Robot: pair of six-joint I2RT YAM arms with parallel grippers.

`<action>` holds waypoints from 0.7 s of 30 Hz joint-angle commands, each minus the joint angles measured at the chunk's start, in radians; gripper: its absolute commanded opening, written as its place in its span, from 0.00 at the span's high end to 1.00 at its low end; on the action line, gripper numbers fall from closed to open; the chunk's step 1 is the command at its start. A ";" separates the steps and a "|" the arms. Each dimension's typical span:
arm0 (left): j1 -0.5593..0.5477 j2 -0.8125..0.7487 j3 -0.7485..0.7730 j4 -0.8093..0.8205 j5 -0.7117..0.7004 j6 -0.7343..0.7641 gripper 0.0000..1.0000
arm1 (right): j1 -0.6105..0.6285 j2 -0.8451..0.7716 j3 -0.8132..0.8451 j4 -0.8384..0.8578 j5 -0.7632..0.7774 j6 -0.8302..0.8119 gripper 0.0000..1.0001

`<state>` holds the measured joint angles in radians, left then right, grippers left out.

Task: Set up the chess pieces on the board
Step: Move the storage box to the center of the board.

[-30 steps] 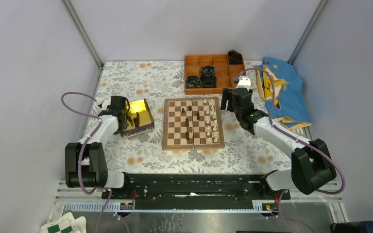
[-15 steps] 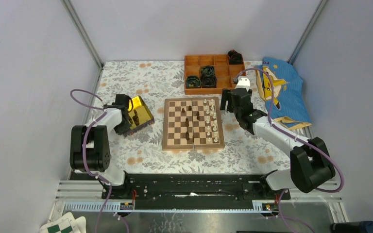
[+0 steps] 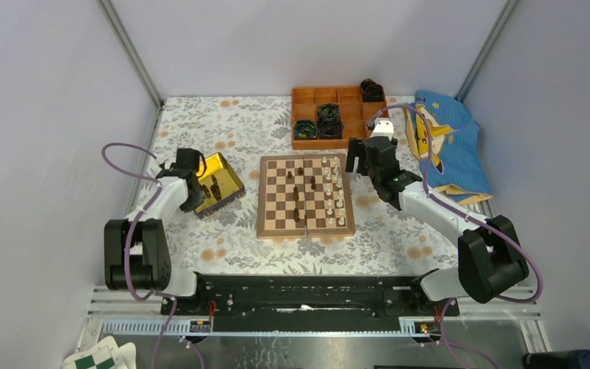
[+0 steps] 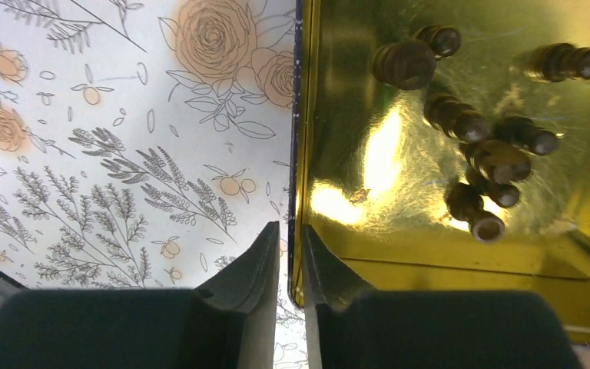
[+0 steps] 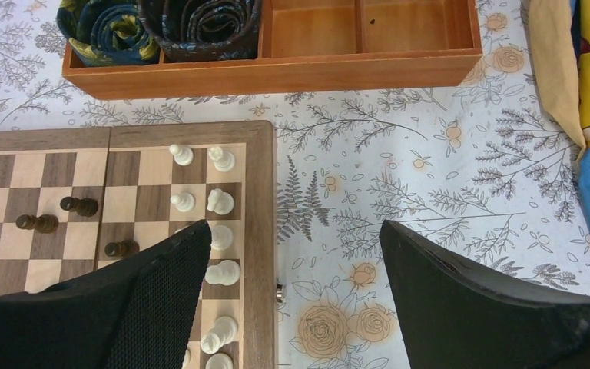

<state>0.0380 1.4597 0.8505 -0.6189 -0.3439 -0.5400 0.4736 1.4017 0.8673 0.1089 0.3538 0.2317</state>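
The board (image 3: 305,231) lies mid-table with several dark chess pieces (image 3: 298,192) in its middle files and cream chess pieces (image 3: 338,192) along its right side. More dark pieces (image 4: 469,146) lie loose in the gold tray (image 3: 219,181). My left gripper (image 4: 290,231) is shut on the tray's left wall, one finger inside and one outside. It also shows in the top view (image 3: 196,194). My right gripper (image 5: 292,231) is open and empty, over the board's right border (image 5: 260,200) near its far corner, beside cream pieces (image 5: 219,201).
An orange compartmented box (image 3: 338,111) with black coiled rolls (image 3: 319,123) stands behind the board. A blue and yellow cloth (image 3: 445,146) lies at the far right. The floral tablecloth (image 3: 223,127) surrounds everything.
The gold tray has turned and shifted slightly with my left gripper on its edge, and the left arm's elbow has swung. The right arm has barely moved.
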 commanded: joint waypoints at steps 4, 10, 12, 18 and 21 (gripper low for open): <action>-0.001 -0.114 -0.017 -0.041 0.010 0.032 0.66 | 0.010 0.002 0.050 0.008 -0.038 -0.011 0.12; -0.001 -0.123 -0.011 -0.030 0.022 0.023 0.64 | 0.017 0.013 0.053 0.017 -0.090 -0.041 0.12; -0.001 -0.140 -0.005 -0.018 0.024 0.005 0.64 | 0.030 0.025 0.074 0.013 -0.115 -0.072 0.12; -0.001 -0.242 -0.021 0.058 0.039 -0.060 0.63 | 0.084 0.135 0.237 -0.043 -0.244 -0.170 0.14; -0.002 -0.280 -0.022 0.078 0.024 -0.079 0.59 | 0.118 0.229 0.355 -0.101 -0.287 -0.209 0.15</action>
<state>0.0380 1.2312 0.8375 -0.6109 -0.3183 -0.5743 0.5488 1.5452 1.0702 0.0647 0.1658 0.1066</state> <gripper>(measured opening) 0.387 0.858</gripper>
